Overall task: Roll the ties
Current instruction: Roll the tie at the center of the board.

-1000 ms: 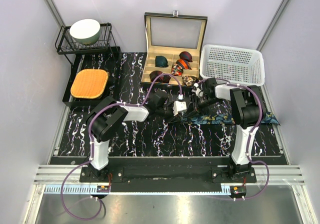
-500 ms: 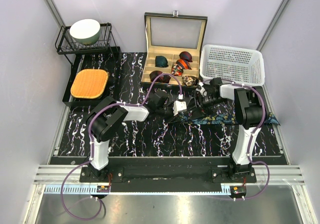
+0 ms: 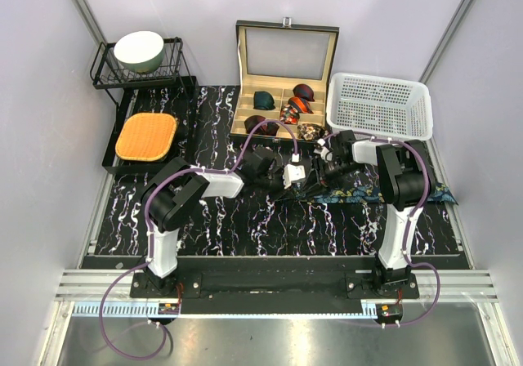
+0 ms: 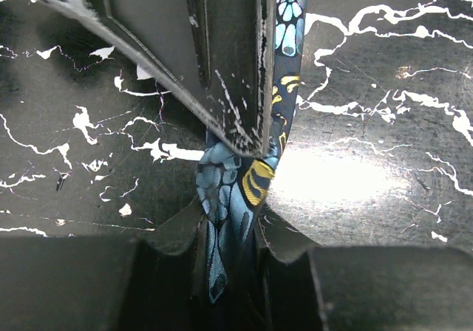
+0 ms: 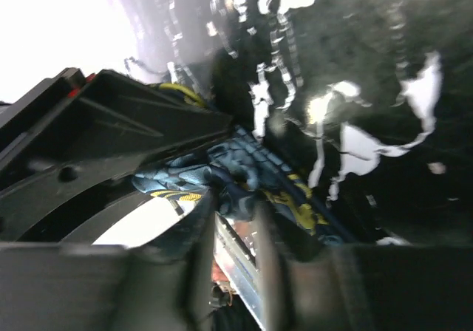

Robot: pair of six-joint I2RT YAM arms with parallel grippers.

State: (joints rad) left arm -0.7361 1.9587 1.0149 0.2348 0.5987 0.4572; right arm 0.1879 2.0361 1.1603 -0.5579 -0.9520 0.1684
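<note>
The left claw [image 4: 229,236] clenches the tie [image 3: 353,193] at its left end. The strip runs rightward beneath the right claw [image 3: 320,170], whose grip is unclear.

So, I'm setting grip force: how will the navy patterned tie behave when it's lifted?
Probably floppy: the navy tie bunches into soft folds where the left gripper pinches it. Its sheen suggests slippery fabric that may creep out. It looks thin, so probably light, and a lifted end would likely drape.
</note>
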